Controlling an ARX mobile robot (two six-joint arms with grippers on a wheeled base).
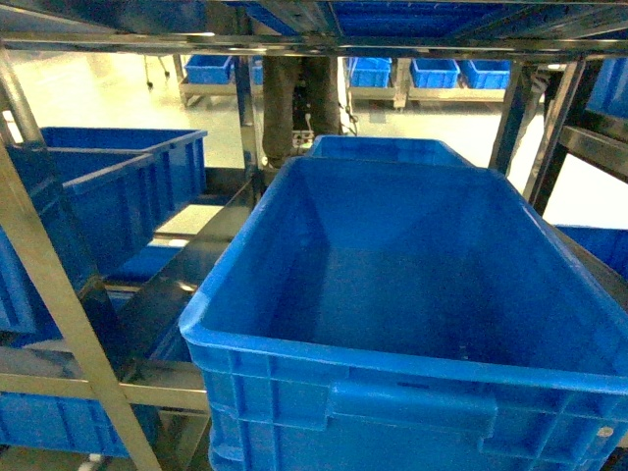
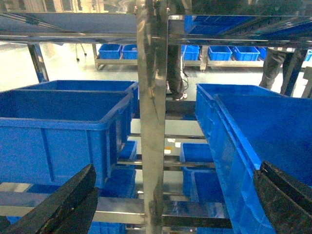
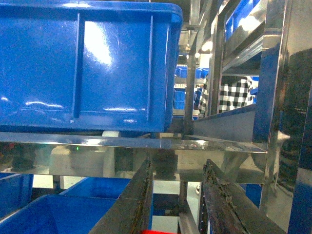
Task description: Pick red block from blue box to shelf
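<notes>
Head view: one large dark blue crate [image 1: 412,294] fills the foreground on the shelf [image 1: 59,285], with two more crates at left; no gripper appears.

Left wrist view: the left gripper [image 2: 170,204] has two fingers [image 2: 63,204] spread wide, holding nothing.

Right wrist view: the right gripper [image 3: 175,204] has two narrowly spaced fingers, a sliver of the red block [image 3: 158,232] between them at the bottom edge.

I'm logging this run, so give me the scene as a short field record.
shelf: steel rack with flat tiers
nearest crate: large dark blue crate, inside looks empty
left gripper: open, holding nothing
right gripper: fingers apart, below a shelf tier
red block: only a red sliver at the right wrist view's bottom edge; identity unsure
blue box: several blue crates in view
</notes>
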